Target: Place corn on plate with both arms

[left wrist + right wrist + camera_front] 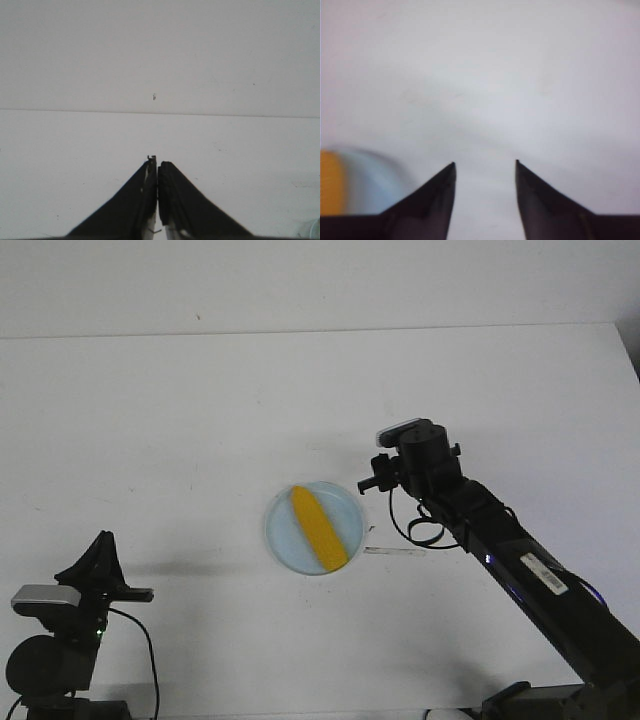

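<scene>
I am looking over a white table [180, 420] that is carrying only a few things. My right arm [520, 570] is reaching in from the right, and my right pincer [368, 480] is hanging just beside the right rim of the plate [283, 536], not touching it; in the right wrist view its two fingers [437, 192] are standing apart with bare table showing between them, gripping nothing. My left arm [60, 640] is sitting folded at the near left corner, well apart from the plate, and my left pincer [157, 192] is showing its fingers pressed together on nothing. The plate, round, shallow and light blue, is resting flat near the middle of the table. The corn [319, 529] is lying inside it, slanting across the centre and fully within the rim, so I am judging the placing as done. As for handling, I am judging the corn to be light, hollow plastic, stiff and not fragile, with a smooth skin that is likely to slip and a round body that is likely to roll. If I am to take it again, I am favouring the thick middle, fingers across its width, not the tapered tip. A thin pale strip [395, 551] is lying on the table just right of the plate; I cannot tell what it is.
</scene>
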Controlling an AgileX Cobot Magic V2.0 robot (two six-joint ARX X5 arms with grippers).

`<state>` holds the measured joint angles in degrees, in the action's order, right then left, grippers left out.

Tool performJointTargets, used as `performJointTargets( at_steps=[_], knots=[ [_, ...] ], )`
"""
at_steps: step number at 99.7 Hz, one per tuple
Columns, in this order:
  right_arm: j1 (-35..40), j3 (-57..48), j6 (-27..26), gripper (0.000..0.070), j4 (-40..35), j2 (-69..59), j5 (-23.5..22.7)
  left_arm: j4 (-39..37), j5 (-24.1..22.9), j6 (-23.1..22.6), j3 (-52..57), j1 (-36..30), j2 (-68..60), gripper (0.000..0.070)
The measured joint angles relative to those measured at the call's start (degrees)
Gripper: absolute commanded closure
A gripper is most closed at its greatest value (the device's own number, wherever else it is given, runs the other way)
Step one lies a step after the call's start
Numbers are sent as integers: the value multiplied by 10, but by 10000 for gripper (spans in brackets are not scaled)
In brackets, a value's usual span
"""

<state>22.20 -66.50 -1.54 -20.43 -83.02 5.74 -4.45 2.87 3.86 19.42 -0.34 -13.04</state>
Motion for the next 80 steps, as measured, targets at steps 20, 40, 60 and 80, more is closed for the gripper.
performJointTargets(
  at_steps=[20,40,60,80],
  knots=[
    [-65,135,27,695,119,104,-1,0,0,0,0,0,0,698],
    [-132,273,31,695,206,229,0,0,0,0,0,0,0,698],
    [-183,374,31,695,200,359,0,0,0,0,0,0,0,698],
    [-193,419,32,695,139,494,-1,0,0,0,0,0,0,698]
  ],
)
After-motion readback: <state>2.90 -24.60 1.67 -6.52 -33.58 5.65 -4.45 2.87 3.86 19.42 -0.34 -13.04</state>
